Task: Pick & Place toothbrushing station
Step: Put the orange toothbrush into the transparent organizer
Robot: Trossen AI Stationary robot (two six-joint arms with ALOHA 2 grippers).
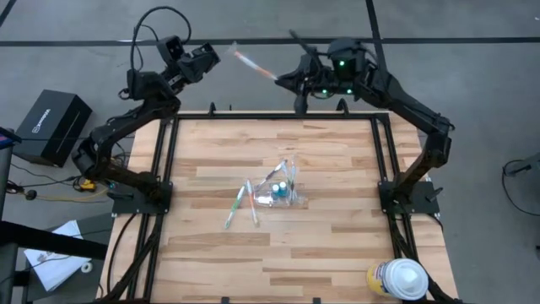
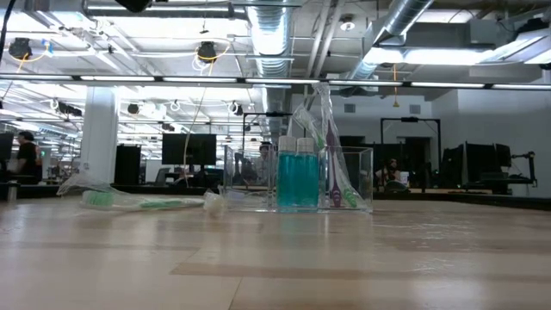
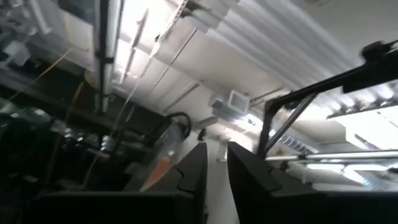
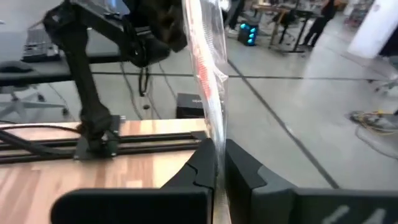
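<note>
While both arms are raised beyond the table's far edge, the right gripper (image 4: 219, 163) is pinched shut on one end of a wrapped toothbrush (image 1: 254, 65), a thin orange-pink brush inside a clear plastic sleeve that spans the gap between the two arms. The left gripper (image 3: 214, 165) sits at the sleeve's other end with its fingers only a narrow slit apart; whether it has any grip on the wrapper cannot be told.

Down on the wooden table (image 1: 337, 245), the clear box (image 2: 297, 179) stands near the middle holding two blue-teal bottles and some brushes, with loose toothbrushes (image 1: 240, 201) lying just beside it. A white-and-yellow round container (image 1: 398, 279) rests at the near right corner, well apart.

By the look of it, the wrapped brush is very light, with a stiff handle inside a crinkly, slippery film, so a pinch on the film alone may slide; taking hold across the handle through the sleeve seems safer.

No writing on any of these things is readable
</note>
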